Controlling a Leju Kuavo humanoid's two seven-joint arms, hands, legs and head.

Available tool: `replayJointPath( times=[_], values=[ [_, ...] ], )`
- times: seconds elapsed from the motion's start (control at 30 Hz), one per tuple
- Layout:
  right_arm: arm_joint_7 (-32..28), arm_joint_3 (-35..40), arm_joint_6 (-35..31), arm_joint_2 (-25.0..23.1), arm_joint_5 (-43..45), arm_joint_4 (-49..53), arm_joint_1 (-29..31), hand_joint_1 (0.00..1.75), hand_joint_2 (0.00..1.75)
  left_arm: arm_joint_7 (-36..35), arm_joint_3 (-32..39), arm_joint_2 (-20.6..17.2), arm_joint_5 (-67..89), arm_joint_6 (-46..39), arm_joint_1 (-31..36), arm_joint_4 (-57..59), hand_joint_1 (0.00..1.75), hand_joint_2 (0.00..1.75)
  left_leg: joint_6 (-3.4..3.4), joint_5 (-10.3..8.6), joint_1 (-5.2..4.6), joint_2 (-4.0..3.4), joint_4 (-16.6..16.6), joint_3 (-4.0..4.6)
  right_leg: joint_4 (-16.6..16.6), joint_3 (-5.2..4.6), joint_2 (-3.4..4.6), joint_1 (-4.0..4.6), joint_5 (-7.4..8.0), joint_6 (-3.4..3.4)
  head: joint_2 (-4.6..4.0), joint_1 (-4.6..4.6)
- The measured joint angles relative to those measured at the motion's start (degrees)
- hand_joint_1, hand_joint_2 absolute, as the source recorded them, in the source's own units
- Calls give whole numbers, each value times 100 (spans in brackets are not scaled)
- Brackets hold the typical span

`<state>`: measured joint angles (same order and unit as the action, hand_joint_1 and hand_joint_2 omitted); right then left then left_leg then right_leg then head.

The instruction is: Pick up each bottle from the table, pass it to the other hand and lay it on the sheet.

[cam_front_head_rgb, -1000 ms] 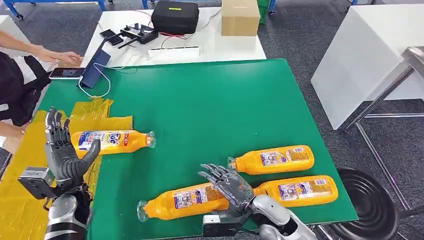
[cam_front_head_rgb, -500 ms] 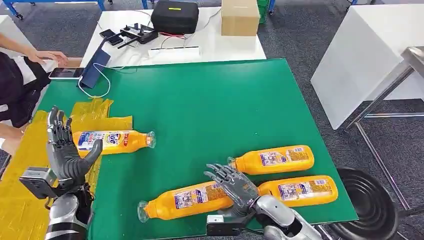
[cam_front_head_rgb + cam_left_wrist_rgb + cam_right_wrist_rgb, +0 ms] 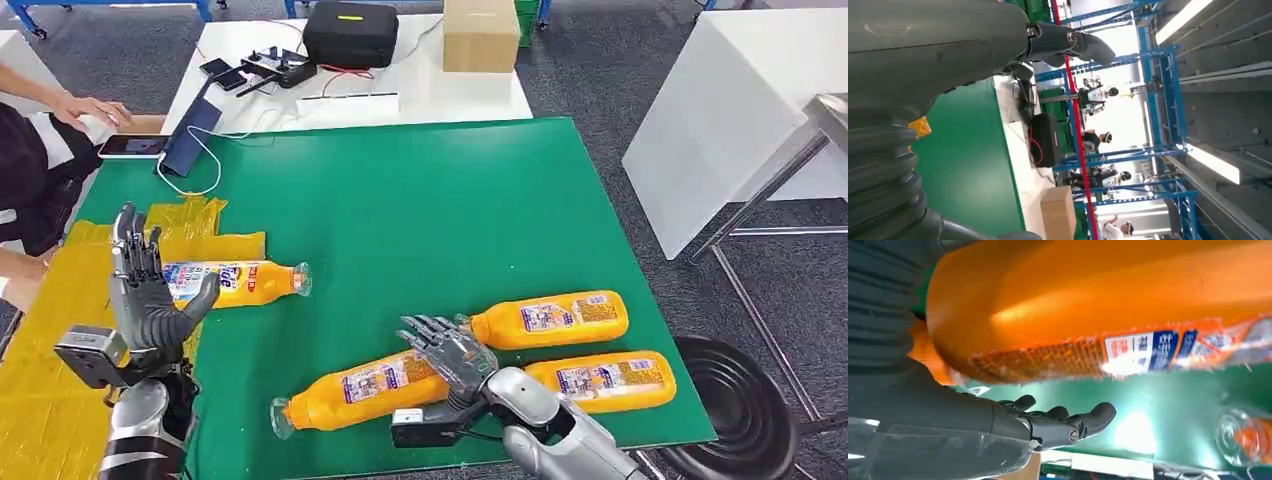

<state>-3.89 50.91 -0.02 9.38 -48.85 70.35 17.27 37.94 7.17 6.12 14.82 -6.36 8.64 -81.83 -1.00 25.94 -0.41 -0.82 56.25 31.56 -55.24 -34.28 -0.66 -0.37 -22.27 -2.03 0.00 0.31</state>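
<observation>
A: Bottles — where are they?
B: 4 orange ones, all lying flat. One bottle on the sheet (image 3: 235, 281) at the table's left edge, body on the yellow sheet (image 3: 60, 330), neck poking onto the green table (image 3: 420, 200). Other 3 near the front-right corner: the front bottle (image 3: 350, 392) slanted, neck toward the left; the upper right bottle (image 3: 545, 319) just behind it; the lower right bottle (image 3: 600, 380) closest to the front edge.
A: Right hand?
B: Right hand (image 3: 447, 352) lies over the front bottle's base end, fingers spread and reaching forward. Right wrist view has the orange body pressed close above the fingers (image 3: 1068, 422), which aren't wrapped round it. Looks like contact, no clear grip.
A: Left hand?
B: Left hand (image 3: 150, 295) raised over the sheet, fingers up and apart, thumb out, holding nothing. Sits in front of the sheet bottle's base end.
A: Anything else?
B: Phone (image 3: 132, 146) w/ white cable at the back-left corner, a person's hand (image 3: 85, 107) near it. Beyond the back edge, a white table w/ black case (image 3: 350, 32) & cardboard box (image 3: 480, 35).
</observation>
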Motion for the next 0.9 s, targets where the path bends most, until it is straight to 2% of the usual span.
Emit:
replayJointPath(
  times=[0.2, 0.47, 0.9],
  values=[
    [-24, 267, 61, -265, -81, -582, 388, 0, 0, 0, -72, 15, 4, 0, 77, 87, 0, 175, 0, 1, 0, -1, 0, 3, 0, -2, 2, 0, 0, 0, 0, 0],
    [-20, 785, 136, -1106, -162, -1668, 1061, 0, 0, 0, -179, 63, 7, 2, 269, 302, 0, 175, 3, -3, 7, -2, 0, -1, -2, -1, 2, 9, 0, 1, 0, -2],
    [-24, 1027, 162, -1460, -140, -2155, 1307, 0, 0, 0, -210, 68, -4, 9, 344, 468, 0, 175, 3, -2, 4, -1, 0, 1, -1, -2, 2, 6, 0, 1, 0, 0]
  ],
)
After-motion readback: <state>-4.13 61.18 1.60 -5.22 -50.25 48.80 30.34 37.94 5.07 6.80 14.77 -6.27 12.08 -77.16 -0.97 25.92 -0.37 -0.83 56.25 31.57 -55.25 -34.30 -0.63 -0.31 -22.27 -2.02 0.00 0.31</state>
